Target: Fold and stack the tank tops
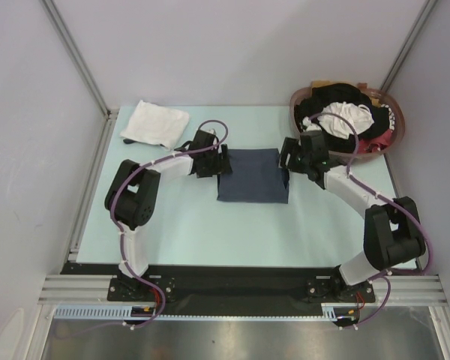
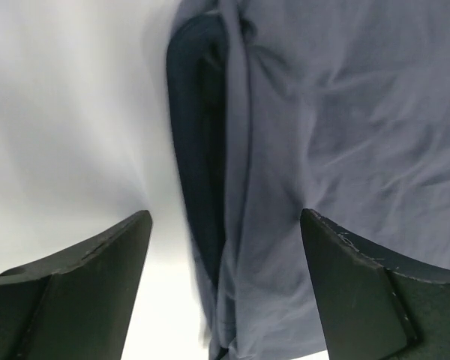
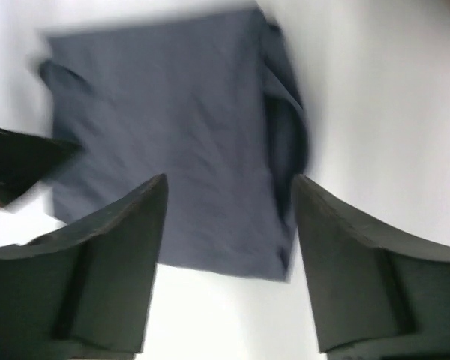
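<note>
Open and empty, my left jaws hung over one edge of the folded grey-blue tank top (image 1: 253, 175); my right jaws, likewise open, over the opposite edge.

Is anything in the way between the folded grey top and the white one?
Only the left gripper, open at the grey top's left edge, on the line toward the white top at the far left. Nothing else visible lies between them.

Pale grey walls (image 1: 210, 45), perhaps mint tabletop (image 1: 210, 232)
</note>
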You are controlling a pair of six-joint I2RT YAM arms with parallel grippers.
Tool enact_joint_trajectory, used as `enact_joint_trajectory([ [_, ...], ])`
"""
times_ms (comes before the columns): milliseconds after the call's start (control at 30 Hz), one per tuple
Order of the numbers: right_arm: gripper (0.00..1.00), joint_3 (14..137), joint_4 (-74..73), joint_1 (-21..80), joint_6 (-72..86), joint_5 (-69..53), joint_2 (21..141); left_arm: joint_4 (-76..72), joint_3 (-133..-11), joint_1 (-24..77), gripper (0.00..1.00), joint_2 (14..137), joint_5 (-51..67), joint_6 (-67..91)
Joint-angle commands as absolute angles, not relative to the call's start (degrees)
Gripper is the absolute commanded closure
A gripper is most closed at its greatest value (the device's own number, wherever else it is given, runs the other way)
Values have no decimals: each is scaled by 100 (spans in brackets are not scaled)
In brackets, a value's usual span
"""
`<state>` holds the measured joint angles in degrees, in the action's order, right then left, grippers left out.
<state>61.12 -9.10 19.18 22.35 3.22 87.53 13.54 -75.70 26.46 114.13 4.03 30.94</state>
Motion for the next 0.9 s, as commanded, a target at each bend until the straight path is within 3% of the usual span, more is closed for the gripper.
enact_joint_trajectory([
  [0, 22, 5364, -688, 1679, 2645, -412, 8701, 1055, -7453, 2698, 12, 11303, 607, 3146],
  [367, 16, 5334, 202, 1283, 2944, -1221, 9710, 888, -7400, 2698, 17, 11504, 712, 3190],
  [567, 17, 5642, 185, 1257, 2997, -993, 10124, 861, -7488, 2681, 20, 11724, 870, 3217],
  [700, 37, 5713, 255, 1248, 3006, -1142, 10353, 879, -7532, 2654, 31, 11760, 940, 3190],
  [867, 48, 5722, 229, 1239, 2997, -1195, 10468, 949, -7567, 2628, 41, 11839, 967, 3234],
])
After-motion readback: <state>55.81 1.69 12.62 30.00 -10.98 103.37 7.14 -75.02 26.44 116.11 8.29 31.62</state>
